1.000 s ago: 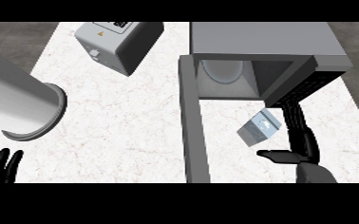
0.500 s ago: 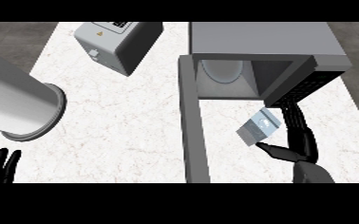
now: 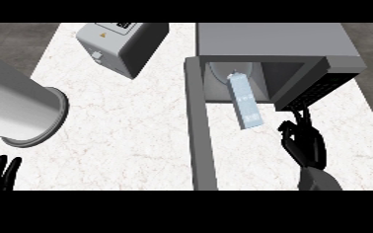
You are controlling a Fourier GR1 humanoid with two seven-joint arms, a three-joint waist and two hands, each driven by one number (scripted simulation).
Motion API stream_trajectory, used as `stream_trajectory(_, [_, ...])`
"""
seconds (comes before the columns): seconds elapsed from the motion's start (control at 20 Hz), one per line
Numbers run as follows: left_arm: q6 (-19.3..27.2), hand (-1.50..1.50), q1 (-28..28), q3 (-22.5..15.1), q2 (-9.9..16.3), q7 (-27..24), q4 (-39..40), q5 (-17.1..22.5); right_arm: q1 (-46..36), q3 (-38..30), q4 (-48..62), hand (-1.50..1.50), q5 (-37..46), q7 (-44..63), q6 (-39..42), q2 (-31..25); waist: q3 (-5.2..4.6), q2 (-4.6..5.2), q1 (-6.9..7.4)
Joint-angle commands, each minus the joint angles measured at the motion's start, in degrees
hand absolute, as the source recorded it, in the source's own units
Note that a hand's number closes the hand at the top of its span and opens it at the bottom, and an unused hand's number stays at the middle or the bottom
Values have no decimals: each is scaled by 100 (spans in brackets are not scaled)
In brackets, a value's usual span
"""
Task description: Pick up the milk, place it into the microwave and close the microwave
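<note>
Kitchen, seen from above at counter level. Worktop: white stone-look counter (image 3: 138, 128) with faint reddish veining, its far edge meeting a darker grey floor. On it, a boxy grey microwave oven (image 3: 273, 42) with its door (image 3: 200, 128) swung open toward the viewer and a dark control panel (image 3: 320, 86) at its right side. Near it, far left, a small grey toaster-like appliance (image 3: 120, 44) with slots on top. At the left edge, a large brushed-metal cylindrical pot (image 3: 25, 111). Countertop appliances plus cookware mark it as a kitchen.
</note>
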Motion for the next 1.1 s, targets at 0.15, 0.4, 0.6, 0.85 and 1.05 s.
stream_trajectory(0.15, [-111, -150, 17, 227, 103, -7, -79, 255, -14, 484, -135, 150, -131, 34, 1659, -2, 72, 51, 102])
stream_trajectory(0.4, [-288, -150, 268, 374, 82, -64, 17, 338, 52, 684, -658, 150, -85, 438, 838, 43, 60, 41, 55])
stream_trajectory(0.6, [-245, -150, -94, 507, 68, -254, 455, 256, 233, 879, -1264, 150, 83, 708, 236, 54, 57, 40, 5])
stream_trajectory(0.85, [-438, -150, 310, 570, -6, -711, 475, 206, 680, 1377, -2663, 150, 210, 1620, -225, 280, 49, 15, -24])
stream_trajectory(1.05, [-344, -150, 577, 347, -76, -536, 52, 192, 1577, 1744, -4290, 150, 236, 2374, -573, 424, 50, 7, -51])
